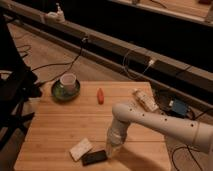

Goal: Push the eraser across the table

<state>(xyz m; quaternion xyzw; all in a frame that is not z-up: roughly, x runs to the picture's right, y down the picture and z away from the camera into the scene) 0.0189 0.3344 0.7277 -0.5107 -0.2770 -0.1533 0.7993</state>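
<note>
The black eraser (94, 157) lies flat near the front edge of the wooden table (60, 120), right beside a whitish-beige block (80, 148). My gripper (111, 148) hangs from the white arm (150, 120) and comes down at the eraser's right end, touching or almost touching it. The arm reaches in from the right.
A green plate with a white cup (68, 82) stands at the back left. A small red object (100, 95) lies at the back middle. A bottle lies at the back right edge. Cables run on the floor behind.
</note>
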